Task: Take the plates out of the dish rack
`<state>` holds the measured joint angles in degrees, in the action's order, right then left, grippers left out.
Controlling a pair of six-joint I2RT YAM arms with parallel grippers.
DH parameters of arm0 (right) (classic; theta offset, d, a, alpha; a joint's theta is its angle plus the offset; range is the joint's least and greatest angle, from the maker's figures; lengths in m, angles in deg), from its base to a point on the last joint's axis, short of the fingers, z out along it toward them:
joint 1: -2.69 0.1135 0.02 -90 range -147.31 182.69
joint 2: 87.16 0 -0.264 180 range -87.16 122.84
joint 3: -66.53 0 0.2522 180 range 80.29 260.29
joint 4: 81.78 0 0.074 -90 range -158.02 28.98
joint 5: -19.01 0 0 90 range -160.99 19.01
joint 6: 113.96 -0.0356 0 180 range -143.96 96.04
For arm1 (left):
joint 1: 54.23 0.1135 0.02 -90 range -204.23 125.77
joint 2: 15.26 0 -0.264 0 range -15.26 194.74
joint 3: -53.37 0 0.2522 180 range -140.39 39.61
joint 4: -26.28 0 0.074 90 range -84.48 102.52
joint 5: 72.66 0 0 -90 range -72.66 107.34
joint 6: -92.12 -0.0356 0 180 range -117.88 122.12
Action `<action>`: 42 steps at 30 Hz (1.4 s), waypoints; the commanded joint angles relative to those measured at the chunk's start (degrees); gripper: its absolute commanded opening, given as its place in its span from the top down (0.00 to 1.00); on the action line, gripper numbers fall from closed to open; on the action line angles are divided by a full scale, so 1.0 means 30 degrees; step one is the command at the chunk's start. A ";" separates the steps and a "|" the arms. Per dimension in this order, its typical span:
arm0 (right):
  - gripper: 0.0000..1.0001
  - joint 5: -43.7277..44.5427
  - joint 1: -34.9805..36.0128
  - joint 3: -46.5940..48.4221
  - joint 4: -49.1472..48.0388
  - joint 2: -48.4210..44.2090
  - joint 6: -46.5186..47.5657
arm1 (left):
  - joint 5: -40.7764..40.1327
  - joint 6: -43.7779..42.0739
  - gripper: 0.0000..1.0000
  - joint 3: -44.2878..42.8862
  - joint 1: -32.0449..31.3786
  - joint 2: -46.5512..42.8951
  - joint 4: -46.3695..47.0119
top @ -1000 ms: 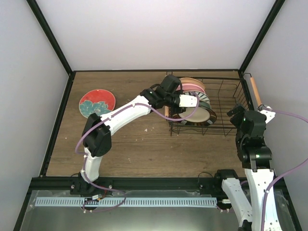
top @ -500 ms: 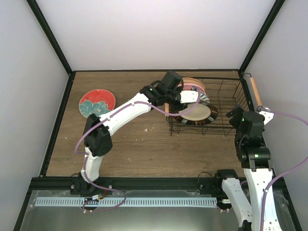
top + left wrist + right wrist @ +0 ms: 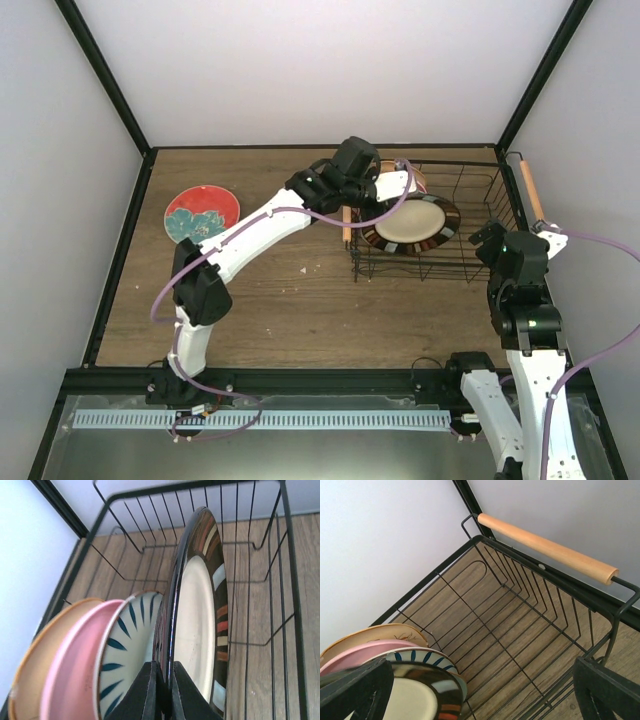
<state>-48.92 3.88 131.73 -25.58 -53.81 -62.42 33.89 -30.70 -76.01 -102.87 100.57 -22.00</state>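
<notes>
So the left tool is pressed together on the rim of the dark-rimmed plate, the one with coloured bars round the edge and a cream middle, one finger on each face. From above, that plate leans with its face turned up, over the left end of the dish rack. Honestly I can't tell whether its bottom edge is touching the wires or hanging just clear of them. The rack itself sits in the far right corner of the surface. Packed in right beside the held plate are three more standing on edge: the striped plate closest, then the pink plate, then the tan plate nearest the far edge. The red plate with the teal flowers lies flat near the far left corner of the surface, well apart from the rack. The right tool is spread wide with nothing in it, hanging over the right end of the rack, just beside the wooden handle on that side.
</notes>
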 commanded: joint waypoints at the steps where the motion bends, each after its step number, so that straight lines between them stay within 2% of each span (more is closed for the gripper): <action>1: 0.00 -0.0119 -0.0075 -0.0205 -0.0278 -0.0059 -0.0247 | 0.0744 0.1426 0.96 -0.1774 0.0112 -0.2476 0.2441; 8: 0.00 -0.0389 -0.0075 -0.0389 -0.0689 0.0226 -0.0254 | -0.0174 0.1939 0.96 -0.1909 0.0481 -0.3192 0.2801; 12: 0.00 -0.0363 -0.0075 -0.0371 -0.0753 0.0311 -0.0218 | -0.0772 0.3983 0.96 -0.2729 0.1871 -0.3761 0.4243; 16: 0.00 -0.0270 -0.0075 -0.0331 -0.0800 0.0281 -0.0116 | -0.0548 0.7517 0.96 -0.2939 0.4603 -0.5020 0.6169; 22: 0.00 -0.0644 -0.0071 -0.0486 -0.0993 0.0625 -0.0177 | 0.0000 1.4444 0.96 -0.1725 1.1239 -0.7235 0.8806; 27: 0.00 -0.1133 -0.0075 -0.0598 -0.1393 0.1230 -0.0331 | 0.1048 1.8833 0.96 0.1954 1.5856 -0.9321 0.9667; 32: 0.00 -0.1587 -0.0075 -0.0543 -0.1926 0.1910 -0.0208 | 0.2367 2.3733 0.96 0.8083 1.9826 -1.1264 1.0721; 36: 0.00 -0.1837 -0.0075 -0.0373 -0.2252 0.2477 0.0079 | 0.3553 2.6101 0.96 1.3062 2.1781 -1.2439 1.1534; 42: 0.00 -0.2074 -0.0075 -0.0130 -0.2513 0.3006 0.0337 | 0.4324 2.7943 0.96 1.8256 2.3558 -1.3085 1.2510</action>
<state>-54.74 3.88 129.83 -31.53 -45.07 -62.18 41.87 44.66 -26.15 -34.61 64.72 5.01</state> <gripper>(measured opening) 0.997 0.057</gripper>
